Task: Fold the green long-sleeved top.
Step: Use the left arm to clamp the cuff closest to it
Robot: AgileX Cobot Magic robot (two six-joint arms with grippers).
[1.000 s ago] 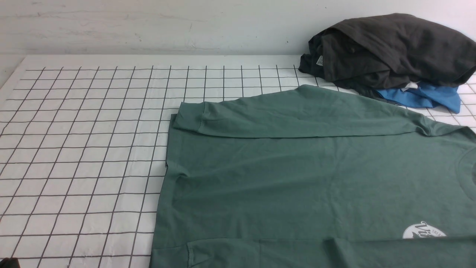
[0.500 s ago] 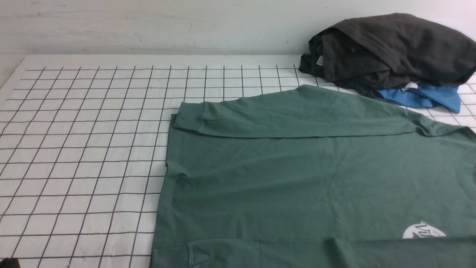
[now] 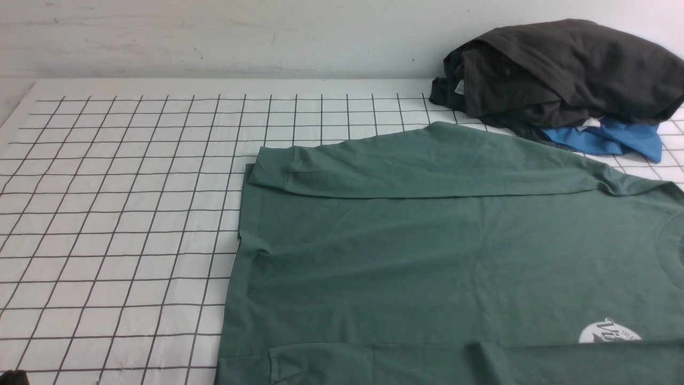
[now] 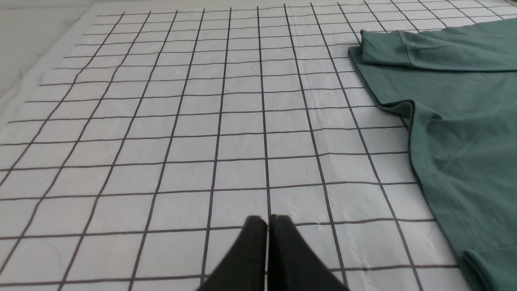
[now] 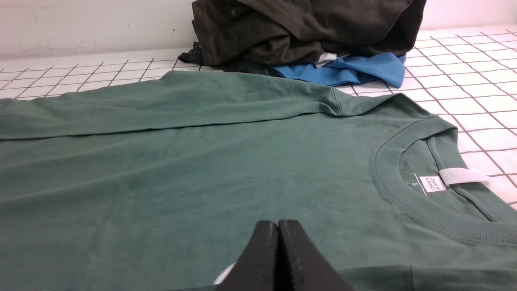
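The gridded counter carries the green long-sleeved top, which we see spread flat on its right half, a dark garment beyond. The wrist views add the left gripper over bare grid, the right gripper over the top, jaws pressed together and empty, and the neck label.

White grid-lined table with three garments.
The green long-sleeved top lies flat over its right half, reaching the near edge; a dark grey garment is heaped on a blue garment at the far right corner.
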